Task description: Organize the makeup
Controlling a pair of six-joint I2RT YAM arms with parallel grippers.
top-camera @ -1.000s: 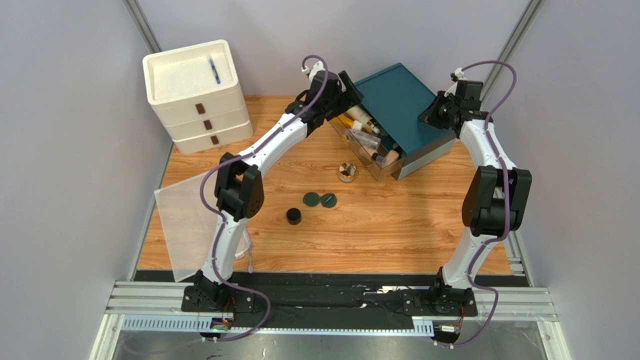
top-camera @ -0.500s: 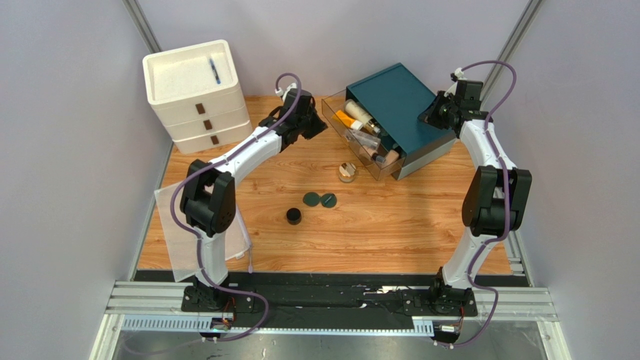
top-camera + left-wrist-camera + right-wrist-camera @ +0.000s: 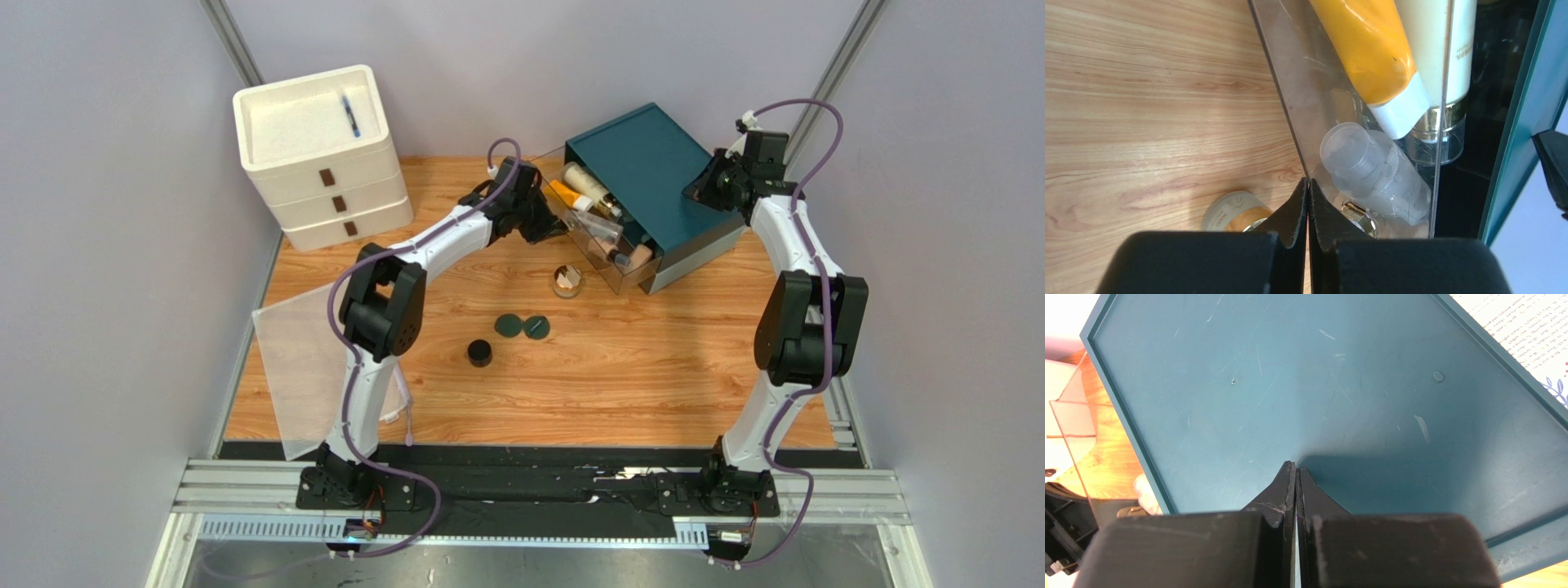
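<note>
Left pincer [image 3: 1308,181], closed, back at clear drawer [image 3: 1315,86]; cream bottle [image 3: 1438,37] lettering illegible.

**Loose makeup on the wooden desk**

The desk [image 3: 638,368] carries a white drawer stack [image 3: 321,184] at its far-left corner and a teal cabinet [image 3: 656,159] far right. Mid-desk sit a gold-lidded jar [image 3: 566,282], two dark green compacts [image 3: 509,325] side by side, and a black jar [image 3: 480,353]. A frosted sheet [image 3: 294,368] overhangs the left edge.

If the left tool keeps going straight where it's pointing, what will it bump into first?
Most likely the wall of the clear drawer: the left tool has its shut tips right at that wall's edge. Just behind it lies the clear bottle. Whether they already touch is hard to tell.
</note>
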